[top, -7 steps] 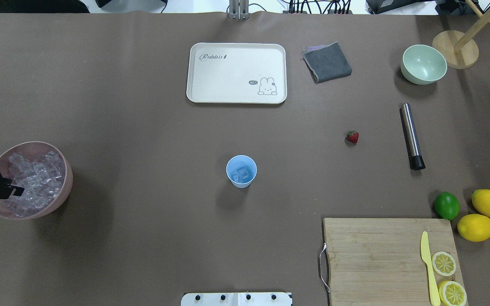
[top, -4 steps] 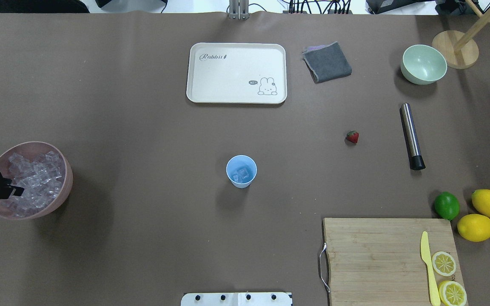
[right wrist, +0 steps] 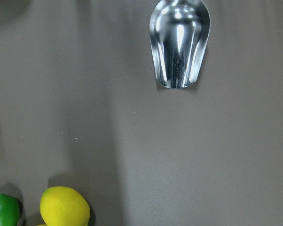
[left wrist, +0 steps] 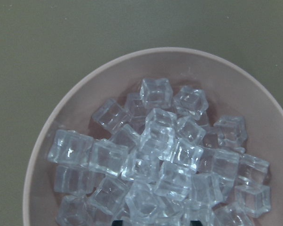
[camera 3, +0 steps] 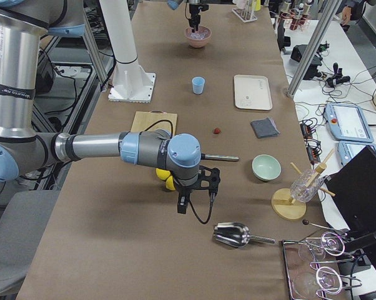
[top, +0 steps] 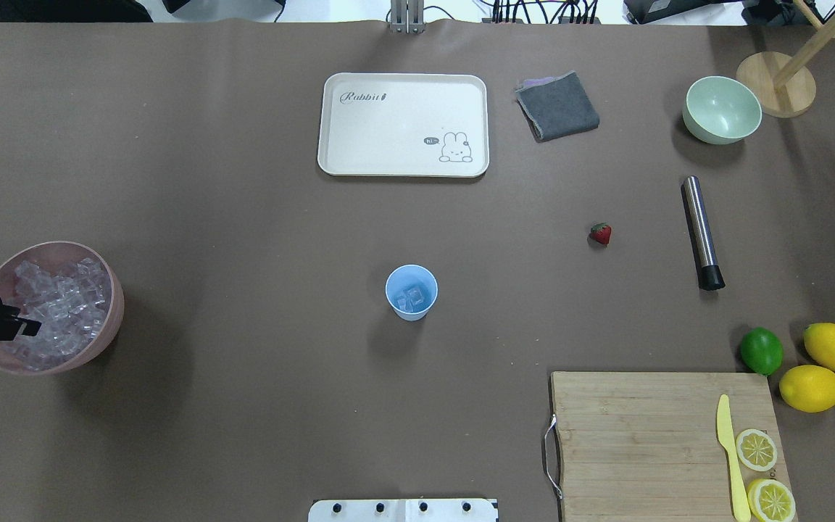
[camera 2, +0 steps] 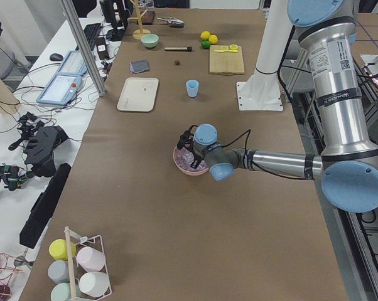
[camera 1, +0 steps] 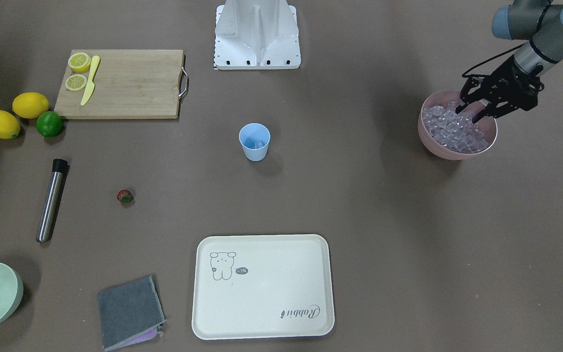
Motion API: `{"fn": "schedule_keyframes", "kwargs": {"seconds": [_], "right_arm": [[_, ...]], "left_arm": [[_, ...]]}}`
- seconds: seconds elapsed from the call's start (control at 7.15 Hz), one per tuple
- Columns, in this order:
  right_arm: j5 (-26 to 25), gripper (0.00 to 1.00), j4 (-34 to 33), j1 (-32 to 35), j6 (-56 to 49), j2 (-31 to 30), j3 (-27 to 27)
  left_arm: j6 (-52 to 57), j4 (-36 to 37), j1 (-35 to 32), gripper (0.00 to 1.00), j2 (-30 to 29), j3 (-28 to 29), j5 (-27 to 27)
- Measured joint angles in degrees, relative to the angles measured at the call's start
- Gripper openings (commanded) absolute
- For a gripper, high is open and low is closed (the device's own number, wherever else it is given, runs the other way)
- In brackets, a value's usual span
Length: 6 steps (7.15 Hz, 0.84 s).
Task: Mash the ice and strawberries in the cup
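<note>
The light blue cup (top: 411,291) stands mid-table with a few ice cubes (top: 412,298) inside; it also shows in the front view (camera 1: 254,142). Many more ice cubes (left wrist: 155,155) fill the pink bowl (top: 111,293) at the table's left end. The strawberry (top: 601,233) lies alone on the table right of the cup. My left gripper (camera 1: 473,108) hangs open just over the pink bowl's ice (camera 1: 455,129), holding nothing. My right gripper (camera 3: 196,192) hovers far right, off the overhead view; it is open.
A steel muddler (top: 701,232) lies right of the strawberry. Behind are a cream tray (top: 403,123), grey cloth (top: 557,106) and pale green bowl (top: 722,109). Cutting board (top: 649,435) with knife and lemon halves, lime (top: 761,350), two lemons. A metal scoop (right wrist: 179,44) lies beneath the right wrist.
The left gripper has shifted only very slightly over the pink bowl. Nothing else on the table has moved.
</note>
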Motion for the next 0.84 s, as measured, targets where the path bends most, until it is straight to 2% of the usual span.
{"fn": "schedule_keyframes", "kwargs": {"seconds": [0.84], "right_arm": [[0.0, 1.0, 0.0, -0.06, 0.0, 0.31, -0.13]], "left_arm": [[-4.41, 0.25, 1.28, 0.57, -3.26, 0.39, -0.19]]}}
